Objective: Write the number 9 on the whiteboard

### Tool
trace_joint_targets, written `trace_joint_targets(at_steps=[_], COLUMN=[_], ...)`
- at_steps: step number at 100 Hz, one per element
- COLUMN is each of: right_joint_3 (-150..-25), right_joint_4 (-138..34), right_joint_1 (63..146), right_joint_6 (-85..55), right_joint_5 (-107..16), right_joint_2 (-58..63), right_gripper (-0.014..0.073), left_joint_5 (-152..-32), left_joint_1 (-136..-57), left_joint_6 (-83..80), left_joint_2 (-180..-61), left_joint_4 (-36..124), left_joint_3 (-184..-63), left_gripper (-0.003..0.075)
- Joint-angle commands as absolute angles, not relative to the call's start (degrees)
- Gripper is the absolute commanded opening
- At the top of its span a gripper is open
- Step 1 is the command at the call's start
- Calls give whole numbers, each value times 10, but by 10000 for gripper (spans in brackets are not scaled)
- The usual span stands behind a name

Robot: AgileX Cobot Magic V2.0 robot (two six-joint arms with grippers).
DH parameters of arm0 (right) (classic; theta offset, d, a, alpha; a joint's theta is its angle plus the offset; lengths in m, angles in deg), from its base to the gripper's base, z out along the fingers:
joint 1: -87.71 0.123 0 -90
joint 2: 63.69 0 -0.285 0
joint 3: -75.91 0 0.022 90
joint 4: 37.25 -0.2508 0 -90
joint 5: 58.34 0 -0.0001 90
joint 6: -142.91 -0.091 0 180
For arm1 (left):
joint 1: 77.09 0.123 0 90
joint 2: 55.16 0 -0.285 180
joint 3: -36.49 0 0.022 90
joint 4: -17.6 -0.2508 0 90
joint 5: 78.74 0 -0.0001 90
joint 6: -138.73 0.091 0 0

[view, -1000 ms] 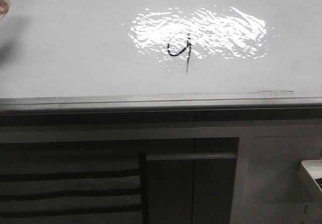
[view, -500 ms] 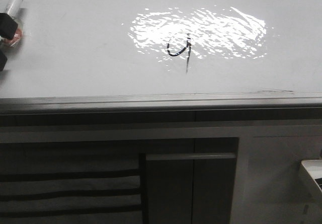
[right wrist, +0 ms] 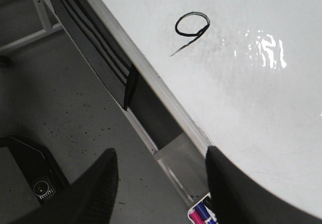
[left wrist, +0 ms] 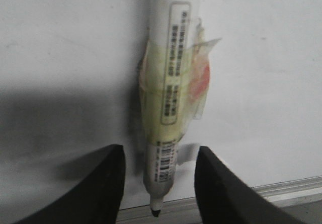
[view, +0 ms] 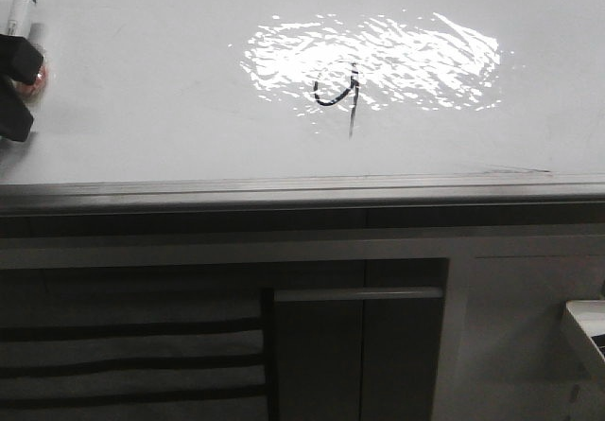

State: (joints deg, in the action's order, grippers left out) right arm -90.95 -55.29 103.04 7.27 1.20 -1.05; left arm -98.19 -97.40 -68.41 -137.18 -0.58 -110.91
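9 is done, sitting in the glare patch mid-whiteboard. Left claw is at the board's 9 o'clock edge, spread wide around the marker with gaps on both sides. Right claw is wide and empty; next is probably just pulling clear.

left gripper with the marker has come further into view at the whiteboard's left edge, slightly lower than before.
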Motion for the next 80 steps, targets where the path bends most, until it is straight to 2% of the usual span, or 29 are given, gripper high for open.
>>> trace_joint_targets(at_steps=[1, 17, 31, 37, 59, 80], right_joint_3=[-927, -927, -923, -911, -785, -688], right_joint_4=[-559, -550, -457, -433, -427, -432], right_joint_1=[1026, 1026, 1026, 1026, 1026, 1026], right_joint_6=[52, -39, -259, -296, -318, -318], right_joint_5=[-21, -23, -28, -35, -129, -234], right_joint_2=[-17, -39, -75, -93, -181, -242], right_gripper=[344, 343, 323, 298, 170, 73], left_joint_5=[-958, -1020, -1063, -1086, -1094, -1045], left_joint_1=[-973, -973, -973, -973, -973, -973], left_joint_6=[-688, -685, -651, -632, -608, -605], left_joint_2=[-1349, -1289, -1201, -1164, -1015, -943], left_joint_4=[-19, -27, -30, -30, -33, -49], left_joint_3=[-1132, -1151, -1153, -1152, -1089, -993], left_gripper=[398, 396, 384, 377, 365, 364])
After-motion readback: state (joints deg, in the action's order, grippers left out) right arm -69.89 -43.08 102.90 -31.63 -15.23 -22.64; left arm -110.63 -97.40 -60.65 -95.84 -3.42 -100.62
